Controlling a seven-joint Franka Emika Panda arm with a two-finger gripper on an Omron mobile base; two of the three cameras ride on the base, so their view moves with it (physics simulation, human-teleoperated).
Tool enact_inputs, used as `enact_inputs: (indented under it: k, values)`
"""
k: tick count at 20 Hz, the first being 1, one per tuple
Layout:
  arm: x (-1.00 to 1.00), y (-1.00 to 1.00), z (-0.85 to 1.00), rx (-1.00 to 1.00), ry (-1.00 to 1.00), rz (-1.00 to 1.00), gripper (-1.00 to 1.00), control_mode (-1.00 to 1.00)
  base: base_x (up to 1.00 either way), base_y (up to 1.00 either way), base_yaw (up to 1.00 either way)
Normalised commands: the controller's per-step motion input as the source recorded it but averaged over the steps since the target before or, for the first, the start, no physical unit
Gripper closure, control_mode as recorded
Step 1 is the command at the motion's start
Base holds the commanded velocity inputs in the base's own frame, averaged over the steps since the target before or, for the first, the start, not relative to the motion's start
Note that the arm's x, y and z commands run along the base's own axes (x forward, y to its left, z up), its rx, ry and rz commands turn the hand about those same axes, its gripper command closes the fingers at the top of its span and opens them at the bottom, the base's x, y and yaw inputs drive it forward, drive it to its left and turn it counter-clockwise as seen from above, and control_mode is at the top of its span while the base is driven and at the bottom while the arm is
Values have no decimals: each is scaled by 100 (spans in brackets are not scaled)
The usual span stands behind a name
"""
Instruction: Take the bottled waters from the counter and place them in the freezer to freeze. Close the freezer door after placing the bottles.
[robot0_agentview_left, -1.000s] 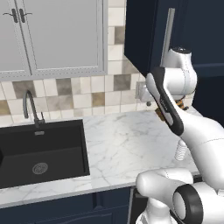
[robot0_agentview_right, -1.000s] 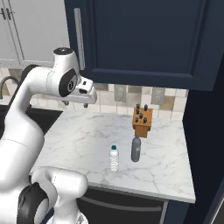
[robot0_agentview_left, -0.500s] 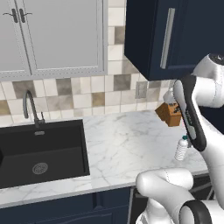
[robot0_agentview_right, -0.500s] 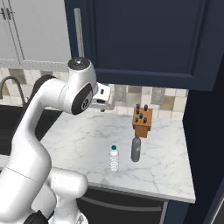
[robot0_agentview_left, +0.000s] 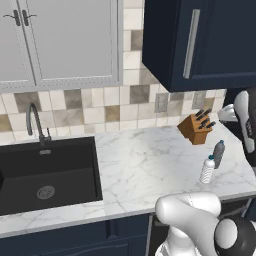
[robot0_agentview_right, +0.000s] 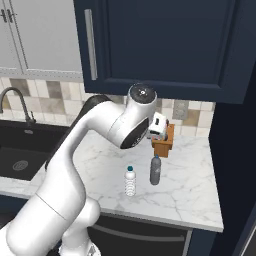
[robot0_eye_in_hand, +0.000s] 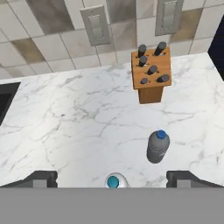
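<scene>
Since the earlier frames the arm has swung to the right edge of the left base view. The pincer stands wide, holding nothing. Two ribbed translucent bottled waters, blue-capped, stand on the veined marble countertop: the pale bottle lower right, the darker bottle just beside it. The wooden knife block stands behind. No legible labels.

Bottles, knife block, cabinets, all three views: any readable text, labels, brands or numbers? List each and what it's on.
None readable.
Bottled waters: the whitish one and the darker grey one carry no legible label.
Knife block: plain wood, no marking.
Wall outlet plates: blank.
Navy cabinet door: no lettering.
</scene>
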Motion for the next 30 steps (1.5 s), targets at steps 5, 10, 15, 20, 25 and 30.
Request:
enact_inputs:
  k: [5,10,15,20,25,30]
  values:
    - [-4,-36,-26,0,-1,4,-100,-100,0,0,0]
    - [-12,-22,-46,0,-9,16,-100,-100,0,0,0]
    - [-1,-36,-83,0,-1,14,-100,-100,0,0,0]
    - [-4,-17,-80,1,-7,22,-100,-100,0,0,0]
    - [-11,0,-53,2,-31,33,-100,-100,0,0,0]
    - [2,0,-27,3,-11,34,-100,-100,0,0,0]
